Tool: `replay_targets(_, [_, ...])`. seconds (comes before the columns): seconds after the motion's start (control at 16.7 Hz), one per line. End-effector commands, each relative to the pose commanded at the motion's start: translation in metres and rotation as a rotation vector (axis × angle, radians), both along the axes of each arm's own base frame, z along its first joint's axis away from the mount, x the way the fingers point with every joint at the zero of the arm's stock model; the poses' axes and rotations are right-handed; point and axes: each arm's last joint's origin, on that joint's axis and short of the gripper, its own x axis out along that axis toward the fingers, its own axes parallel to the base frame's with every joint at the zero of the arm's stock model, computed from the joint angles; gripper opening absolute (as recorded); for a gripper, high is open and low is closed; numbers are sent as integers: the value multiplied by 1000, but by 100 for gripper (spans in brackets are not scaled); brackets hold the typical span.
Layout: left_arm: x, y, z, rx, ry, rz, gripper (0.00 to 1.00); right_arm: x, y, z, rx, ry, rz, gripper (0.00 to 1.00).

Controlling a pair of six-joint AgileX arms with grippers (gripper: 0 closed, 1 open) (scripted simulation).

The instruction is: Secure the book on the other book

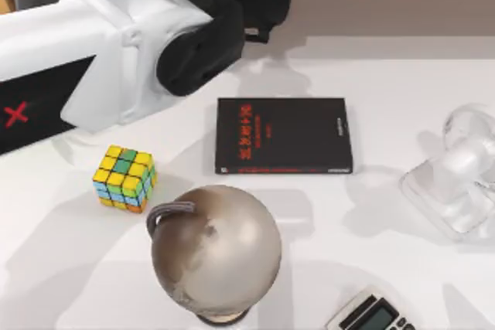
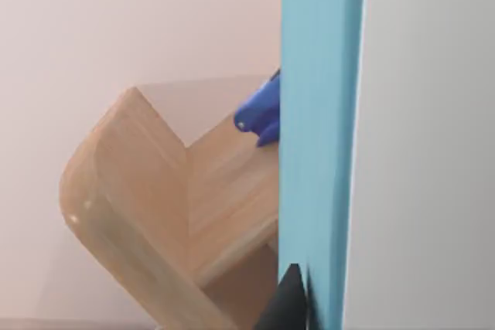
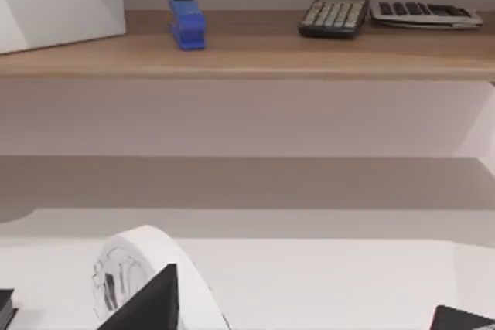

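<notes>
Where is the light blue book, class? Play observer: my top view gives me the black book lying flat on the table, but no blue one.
Observer: In the left wrist view the light blue book stands edge-on close to the camera, apparently held by the left gripper.
Operator: And the right gripper?
Observer: In the right wrist view the right gripper hangs open over the table, beside the white fan.
Operator: What's behind it?
Observer: A wooden shelf carrying a blue stapler.

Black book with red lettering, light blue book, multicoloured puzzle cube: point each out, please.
Black book with red lettering [image 1: 284, 135]: top view, centre of its cover.
Light blue book [image 2: 319, 137]: left wrist view, middle of its blue face.
Multicoloured puzzle cube [image 1: 124, 170]: top view, its top face.
</notes>
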Motion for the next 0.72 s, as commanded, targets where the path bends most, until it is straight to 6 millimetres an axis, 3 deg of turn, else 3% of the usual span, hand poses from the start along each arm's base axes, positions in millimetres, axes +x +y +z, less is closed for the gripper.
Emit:
replay_targets(0.24, [-4, -41, -102, 428, 180, -28, 0, 0, 0, 0, 0, 0, 0, 100])
replay_targets(0.48, [-8, -46, -199, 803, 345, -45, 0, 0, 0, 0, 0, 0, 0, 100])
replay_targets(0.6, [-9, -41, -228, 915, 400, -50, 0, 0, 0, 0, 0, 0, 0, 100])
replay_targets(0.72, [-10, -38, -238, 953, 420, -52, 0, 0, 0, 0, 0, 0, 0, 100])
